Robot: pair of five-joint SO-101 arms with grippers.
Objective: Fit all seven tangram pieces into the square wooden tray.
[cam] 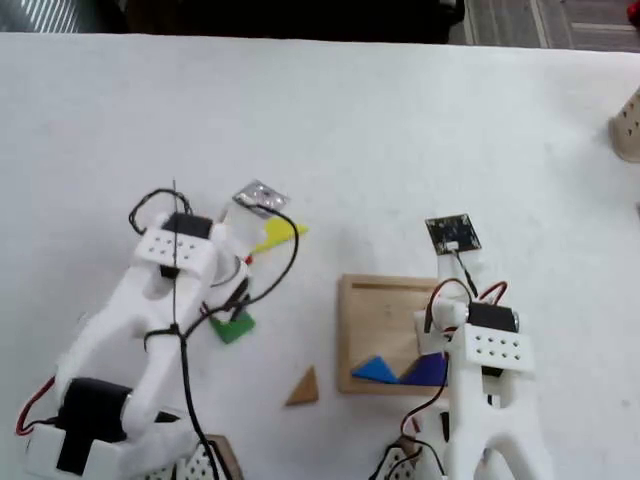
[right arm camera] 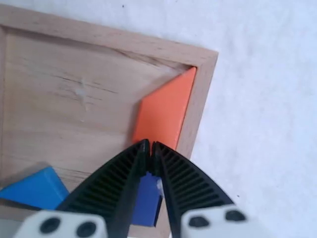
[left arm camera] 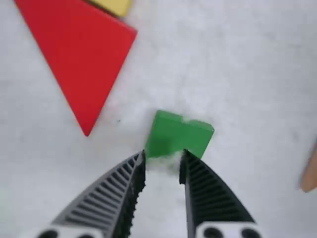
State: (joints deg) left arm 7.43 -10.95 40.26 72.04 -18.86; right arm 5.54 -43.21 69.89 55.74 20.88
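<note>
The square wooden tray [cam: 360, 290] lies right of centre and holds a light blue piece [cam: 375, 369], a dark blue piece [cam: 428, 370] and an orange piece [right arm camera: 166, 111] tucked into one corner. My right gripper [right arm camera: 150, 145] hangs shut over the orange piece's edge, with nothing between its tips. My left gripper [left arm camera: 162, 161] is slightly open, its tips at the near edge of the green piece [left arm camera: 179, 136] on the table. A red triangle [left arm camera: 79, 54] and a yellow piece [cam: 278, 233] lie just beyond it. A tan triangle [cam: 303, 388] rests between the arms.
A small dark board [cam: 452, 233] sits behind the tray and a silvery one [cam: 260, 197] sits behind the yellow piece. A beige perforated object [cam: 628, 125] stands at the right edge. White table stretches far behind both arms.
</note>
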